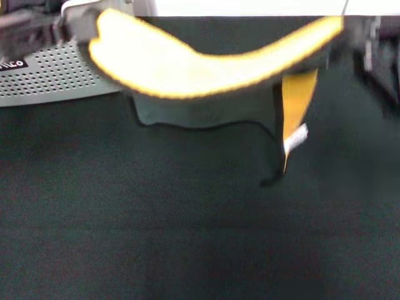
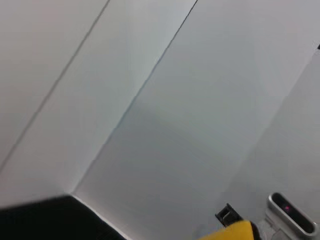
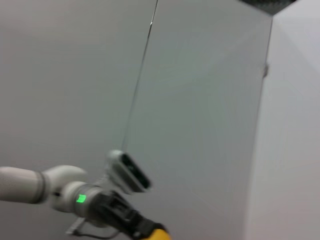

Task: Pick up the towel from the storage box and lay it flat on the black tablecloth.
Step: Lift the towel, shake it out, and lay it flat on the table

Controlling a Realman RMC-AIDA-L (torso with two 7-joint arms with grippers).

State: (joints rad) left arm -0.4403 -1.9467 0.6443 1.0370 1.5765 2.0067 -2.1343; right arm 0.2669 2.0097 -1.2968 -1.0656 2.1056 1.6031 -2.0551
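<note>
Towel (image 1: 200,62) hangs stretched in the air between the left gripper (image 1: 78,25) and the right gripper (image 1: 350,28), each clamped on a top corner, yellow side up, one corner drooping. Below it lies the black tablecloth (image 1: 187,237); the storage box (image 1: 50,78) sits far left.

I have both arms raised at the far edge of the head view: my left gripper (image 1: 78,25) sits high on the left, my right gripper (image 1: 365,37) high on the right, the two well apart and at about the same height. In the right wrist view I see my left arm (image 3: 22,184) reaching in level, a green light glowing on its wrist, with its gripper (image 3: 127,222) held nearly level. Each gripper grips one end of the towel (image 1: 206,62).
</note>
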